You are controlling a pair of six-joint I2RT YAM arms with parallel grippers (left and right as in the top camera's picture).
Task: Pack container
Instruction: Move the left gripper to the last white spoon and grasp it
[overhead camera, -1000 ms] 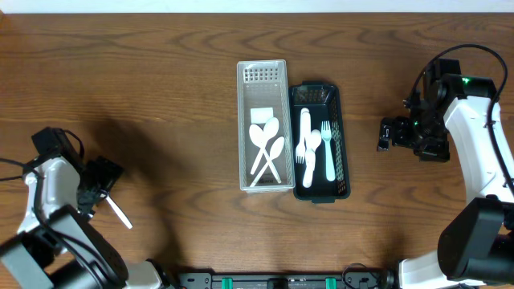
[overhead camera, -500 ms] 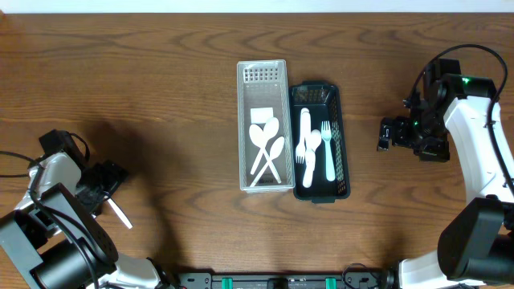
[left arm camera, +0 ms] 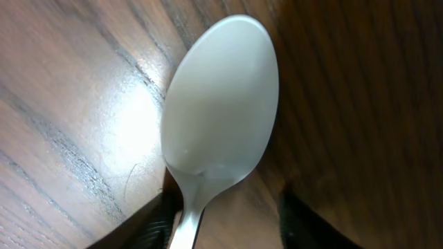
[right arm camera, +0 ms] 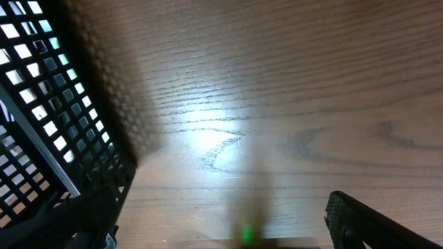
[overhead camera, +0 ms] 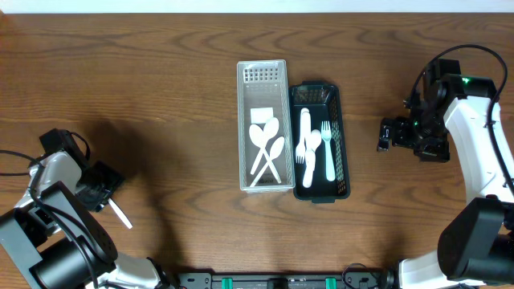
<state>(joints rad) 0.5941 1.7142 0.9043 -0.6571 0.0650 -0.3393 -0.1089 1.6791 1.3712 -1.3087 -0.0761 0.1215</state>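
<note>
**Left arm squares up on the last loose spoon**

Over the past second your left gripper (overhead camera: 107,197) has dropped slightly toward the table top. The thin white handle poking out from it toward the near right lies where it did. That reads as lining up on the spoon (left arm camera: 220,104), not carrying it.

In the left wrist view the spoon's bowl points away from the fingers (left arm camera: 158,223). Its handle runs down between them, hugging one. The tips are in view and still apart, so you can tell they have not closed on it.

The spoon sits at the near left of the table (overhead camera: 161,80), well apart from the clear basket (overhead camera: 243,120) in the middle, where the other spoons (overhead camera: 267,148) lie. The black basket (overhead camera: 341,144) of forks (overhead camera: 326,148) stands just beside it on the right.

Your right gripper (overhead camera: 387,135) has not moved. It hangs right of the black basket, fingers spread and empty.

By this layout the packing looks nearly done.
</note>
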